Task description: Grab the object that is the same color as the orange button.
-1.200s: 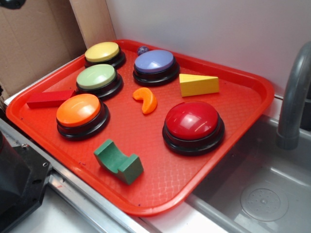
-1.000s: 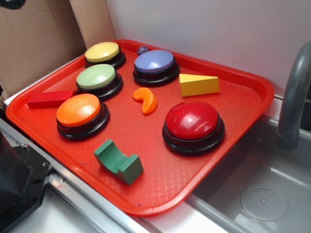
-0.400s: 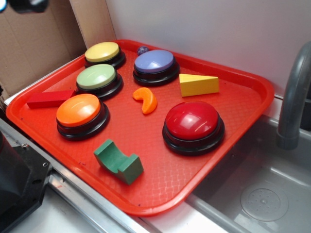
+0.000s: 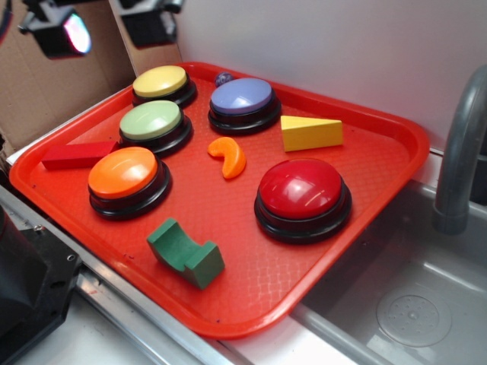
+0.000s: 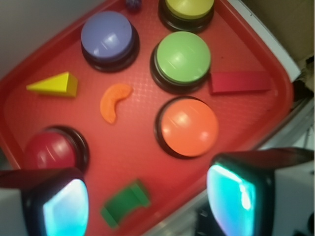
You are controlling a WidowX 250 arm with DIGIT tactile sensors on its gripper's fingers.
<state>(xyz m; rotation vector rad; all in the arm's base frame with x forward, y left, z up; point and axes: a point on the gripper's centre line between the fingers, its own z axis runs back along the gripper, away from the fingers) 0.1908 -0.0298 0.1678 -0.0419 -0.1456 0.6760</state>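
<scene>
Task is barely begun: nothing grabbed yet. The orange segment point(image 4: 227, 157) lies flat on the red tray point(image 4: 380, 182), roughly mid-tray, in the gap btwn the purple button point(image 4: 242, 96) toward the back edge and the big red button point(image 4: 301, 190) toward the front-right edge, w/ the orange button point(image 4: 123, 172) off to one side nearer the left edge and the yellow wedge point(image 4: 310, 132) on the other side. It touches none of them. Segment and orange button match in colour, so it's the right target; red block point(image 4: 76, 154) by the left corner and green block point(image 4: 185, 253) near the front edge are not. The gripper point(image 4: 106, 26) hangs high over the tray's back-left corner, well apart from the segment. In the wrist view the two fingers point(image 5: 59, 201) sit far apart at the bottom of frame w/ a wide gap and nothing btwn them, so jaws are spread and empty; the segment point(image 5: 114, 101) shows upper-left of centre there, not yet lined up btwn the fingers. Still to do, by my read: travel over the segment, drop down, close on it, lift. Vs the frame approx a sec ago: then only a dark sliver showed at the top-left corner of the exterior view; now the finger ends and more of the head are in shot, so the arm has come in over the tray. No item on the tray has shifted.
</scene>
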